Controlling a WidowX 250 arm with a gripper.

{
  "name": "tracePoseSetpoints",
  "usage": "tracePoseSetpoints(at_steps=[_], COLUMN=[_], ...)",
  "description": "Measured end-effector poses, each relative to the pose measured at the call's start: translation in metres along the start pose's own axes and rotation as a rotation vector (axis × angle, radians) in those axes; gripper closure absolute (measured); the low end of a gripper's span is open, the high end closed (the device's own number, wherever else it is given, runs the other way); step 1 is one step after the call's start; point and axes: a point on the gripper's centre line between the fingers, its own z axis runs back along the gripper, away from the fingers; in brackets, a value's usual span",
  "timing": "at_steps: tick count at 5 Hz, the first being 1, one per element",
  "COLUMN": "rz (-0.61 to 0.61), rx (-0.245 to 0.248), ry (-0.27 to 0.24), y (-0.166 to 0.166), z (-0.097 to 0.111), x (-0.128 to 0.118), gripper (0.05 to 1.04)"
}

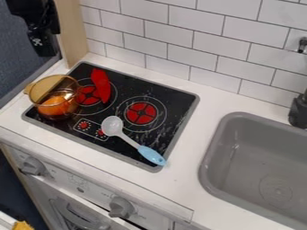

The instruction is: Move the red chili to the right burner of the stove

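In the camera view, the gripper (44, 46) hangs at 10 o'clock; whether it is open or closed I cannot tell. It carries a small white mark, and the printing around the dials (85, 126) is too small to read. The chili (102, 86) lies on the stove (178, 96), well apart from the gripper at about 4 to 5 o'clock from it, across the 1-to-3 o'clock side of the left burner (87, 95). The right burner (141, 113) sits at 4 o'clock from the chili, the spoon's (112, 126) bowl at 8 o'clock from that burner.
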Motion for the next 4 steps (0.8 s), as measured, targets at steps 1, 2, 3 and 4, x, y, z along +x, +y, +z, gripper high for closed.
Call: tracePoseSetpoints(at_steps=[1,2,3,4], rz=[-0.011,-0.174,-0.421,-0.641], rx=[0.039,0.053,0.088,0.094], ry=[0.003,0.044,0.087,0.109], y=[0.004,-0.007,-0.019,-0.026], z=[-0.011,-0.012,-0.012,-0.007], x=[-0.001,-0.007,-0.006,-0.005], gripper=[0.083,0.083,0.083,0.083])
